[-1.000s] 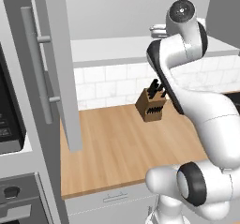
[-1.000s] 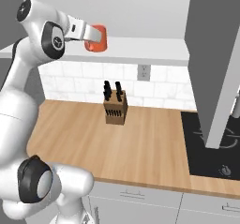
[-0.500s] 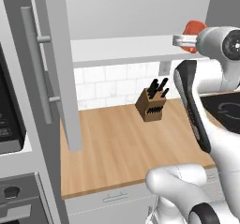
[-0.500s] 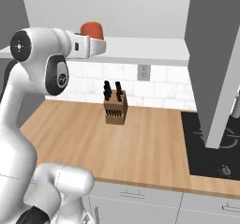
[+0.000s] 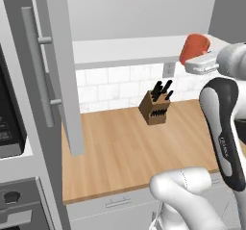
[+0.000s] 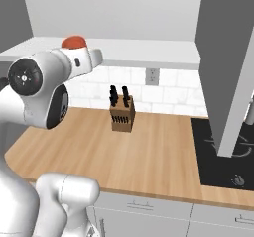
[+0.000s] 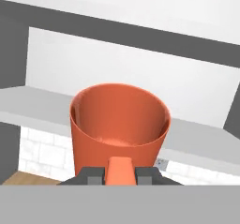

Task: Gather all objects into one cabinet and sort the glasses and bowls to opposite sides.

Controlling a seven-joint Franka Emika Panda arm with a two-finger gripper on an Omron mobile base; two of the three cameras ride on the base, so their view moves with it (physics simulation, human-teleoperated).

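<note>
My gripper (image 7: 120, 172) is shut on the handle of the small orange-red cup (image 7: 119, 124), which is held upright with its open mouth showing. The cup (image 5: 194, 47) hangs in front of the right end of the cabinet's white shelf (image 5: 120, 52), about level with it. From the right base it is the cup's (image 6: 74, 41) top that peeks over the white hand. The grey cabinet door (image 5: 55, 65) stands open at the left, with its silver bar handle (image 5: 36, 65). The bowls are out of view.
A wooden knife block (image 5: 156, 108) stands on the wood counter (image 5: 120, 152) by the tiled wall. A second grey door (image 6: 228, 67) hangs open above the black cooktop (image 6: 223, 151). A dark microwave (image 5: 7, 118) sits at the far left.
The arm has swung round with the cup still in its grip. The cup has travelled along the front of the shelf and now sits a little lower.
</note>
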